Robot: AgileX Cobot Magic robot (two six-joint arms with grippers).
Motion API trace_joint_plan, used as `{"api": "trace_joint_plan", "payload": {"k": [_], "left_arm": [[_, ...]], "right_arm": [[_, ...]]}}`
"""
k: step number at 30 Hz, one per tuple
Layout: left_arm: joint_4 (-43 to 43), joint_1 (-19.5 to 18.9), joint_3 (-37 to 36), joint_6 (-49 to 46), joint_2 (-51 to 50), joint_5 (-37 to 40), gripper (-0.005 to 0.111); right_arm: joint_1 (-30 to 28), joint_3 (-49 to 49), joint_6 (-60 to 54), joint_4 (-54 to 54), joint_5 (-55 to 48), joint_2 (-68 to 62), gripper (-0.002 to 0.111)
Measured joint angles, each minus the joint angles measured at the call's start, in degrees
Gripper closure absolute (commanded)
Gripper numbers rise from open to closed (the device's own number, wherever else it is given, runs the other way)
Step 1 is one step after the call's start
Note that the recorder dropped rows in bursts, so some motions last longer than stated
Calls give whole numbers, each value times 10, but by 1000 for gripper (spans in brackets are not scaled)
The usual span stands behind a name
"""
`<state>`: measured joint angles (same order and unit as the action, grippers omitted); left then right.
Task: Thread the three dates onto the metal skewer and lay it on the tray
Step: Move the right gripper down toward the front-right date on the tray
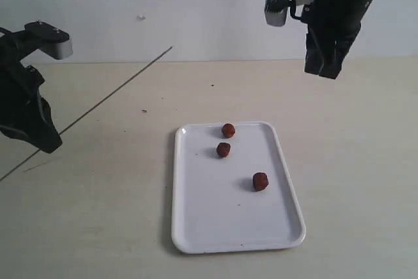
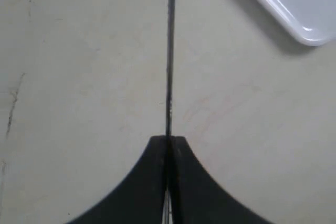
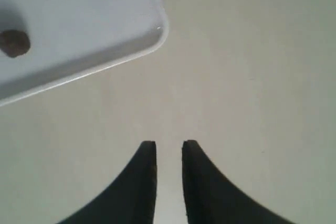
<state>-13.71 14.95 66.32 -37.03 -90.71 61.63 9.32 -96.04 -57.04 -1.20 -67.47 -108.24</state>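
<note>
Three dark reddish-brown dates [image 1: 228, 130] [image 1: 223, 149] [image 1: 260, 181] lie loose on the white tray [image 1: 222, 220]. At the far left my left gripper [image 1: 51, 143] is shut on the thin metal skewer [image 1: 111, 93], which slants up and right from it, clear of the table. The left wrist view has the skewer [image 2: 169, 51] running straight out from between the closed left gripper [image 2: 168, 139]. High at the back right hangs my right gripper [image 1: 323, 73]. In its wrist view the right gripper [image 3: 169, 144] is open a little, nothing between the fingers, and three dates lie on the tray [image 3: 94, 30].
A pale tabletop [image 1: 353, 161] stretches around the tray, with a light wall behind. One rounded corner of the tray [image 2: 304, 30] shows in the left wrist view, off to the side of the skewer.
</note>
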Motion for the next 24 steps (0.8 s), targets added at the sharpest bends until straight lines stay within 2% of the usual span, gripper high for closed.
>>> {"api": "trace_joint_plan", "payload": {"k": [3,8,15,21,24], "left_arm": [[-1,0,-12,0,0,-14,107],[-2,0,-19,0,0,-39,107],[-4,0,-19,0,0,-48,107],[-15,0,-19,0,0,-57,107],[-17,0,-19,0,0,-58,107]], "right_arm": [[3,11,-19,0,-16,-9,85],[15,76,-47,0,-20,1,68],[39,189,-77,2,-17,20,67],[104,215,-95,27,67,23,57],[127,215,-105,28,123,19,56]]}}
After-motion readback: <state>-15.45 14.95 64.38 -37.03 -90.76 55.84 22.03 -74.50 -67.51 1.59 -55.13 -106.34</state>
